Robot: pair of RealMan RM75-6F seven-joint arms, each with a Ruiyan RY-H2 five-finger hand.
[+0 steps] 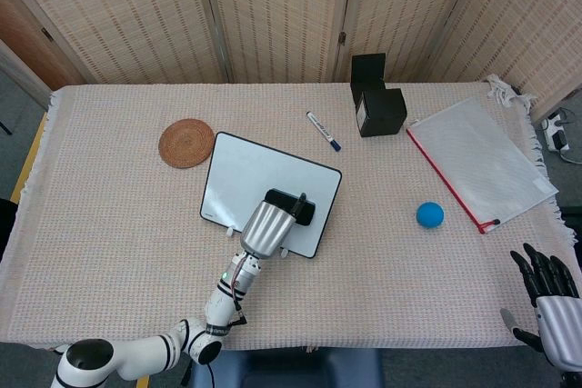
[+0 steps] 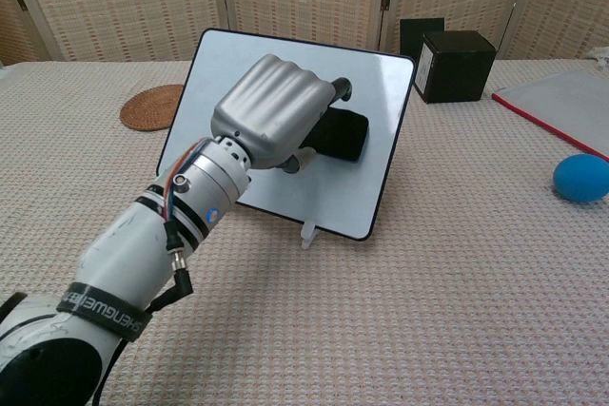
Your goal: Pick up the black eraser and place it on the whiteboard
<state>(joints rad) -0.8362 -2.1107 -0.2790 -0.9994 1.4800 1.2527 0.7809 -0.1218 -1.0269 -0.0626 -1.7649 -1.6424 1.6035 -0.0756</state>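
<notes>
The whiteboard [image 1: 245,181] [image 2: 381,102] lies near the table's middle, propped on small white feet. My left hand [image 1: 267,226] [image 2: 271,109] is over its near right part and is letting go of the black eraser [image 1: 296,208] [image 2: 341,136], which sticks out past the fingers; whether it touches the board I cannot tell. My right hand [image 1: 550,293] hangs off the table's near right corner with fingers spread and nothing in it.
A blue ball [image 1: 429,214] [image 2: 580,178] lies right of the board. Two black boxes [image 1: 377,108] [image 2: 457,64] stand behind it, with a marker [image 1: 323,131] beside them. A round woven coaster [image 1: 186,143] [image 2: 150,105] is at the left, a red-edged clear folder [image 1: 477,161] at the right.
</notes>
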